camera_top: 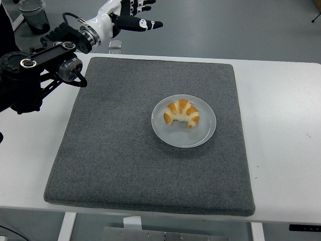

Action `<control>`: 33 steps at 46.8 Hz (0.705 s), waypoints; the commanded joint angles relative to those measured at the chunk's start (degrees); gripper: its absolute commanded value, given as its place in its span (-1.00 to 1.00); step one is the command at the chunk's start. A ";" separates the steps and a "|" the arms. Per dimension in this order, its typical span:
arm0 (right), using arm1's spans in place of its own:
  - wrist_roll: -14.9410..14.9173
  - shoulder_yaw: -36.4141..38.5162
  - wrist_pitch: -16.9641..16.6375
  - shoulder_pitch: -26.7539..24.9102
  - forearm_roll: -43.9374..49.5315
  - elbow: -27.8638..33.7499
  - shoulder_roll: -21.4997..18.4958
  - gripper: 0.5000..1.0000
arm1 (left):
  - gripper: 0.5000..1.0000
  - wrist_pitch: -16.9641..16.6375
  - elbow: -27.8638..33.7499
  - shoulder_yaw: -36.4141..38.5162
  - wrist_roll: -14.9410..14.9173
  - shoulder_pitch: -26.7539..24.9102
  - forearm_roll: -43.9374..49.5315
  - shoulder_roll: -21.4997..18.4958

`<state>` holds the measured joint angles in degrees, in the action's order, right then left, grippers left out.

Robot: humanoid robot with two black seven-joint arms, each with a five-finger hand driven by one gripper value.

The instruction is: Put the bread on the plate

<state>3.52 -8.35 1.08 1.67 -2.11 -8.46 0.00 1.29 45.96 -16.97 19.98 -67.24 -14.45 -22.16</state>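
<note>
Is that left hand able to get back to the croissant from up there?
Probably yes. The left hand is raised at the far left, open, and nothing stands between it and the croissant lying uncovered on the plate.

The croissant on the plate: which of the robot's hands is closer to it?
Left. The left hand is raised at the picture's top left, well clear of the croissant lying on the plate. The right hand is out of view.
</note>
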 commanded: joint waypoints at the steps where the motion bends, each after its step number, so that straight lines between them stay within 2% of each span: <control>1: 0.00 0.00 -0.03 0.00 0.00 0.02 0.00 0.72 | 0.95 0.73 -2.27 -0.08 -0.11 0.01 4.33 0.01; 8: 0.00 0.00 -0.12 0.00 0.00 -0.06 0.00 0.72 | 0.95 3.63 -6.40 -2.80 -0.64 0.18 10.75 0.01; 15: 0.00 0.00 -0.12 0.00 0.00 -0.06 0.00 0.72 | 0.95 6.36 -9.83 -6.14 -3.10 0.89 14.18 0.01; 22: 0.00 0.00 -0.12 0.00 0.00 -0.06 0.00 0.72 | 0.95 7.68 -11.15 -7.64 -3.63 2.29 17.43 0.01; 33: 0.00 0.00 -0.03 0.00 0.00 0.02 0.00 0.72 | 0.95 8.56 -11.24 -7.81 -7.06 4.31 18.93 0.01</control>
<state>3.52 -8.35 0.95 1.67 -2.11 -8.50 0.00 9.80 34.71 -24.70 13.38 -63.43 4.43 -22.15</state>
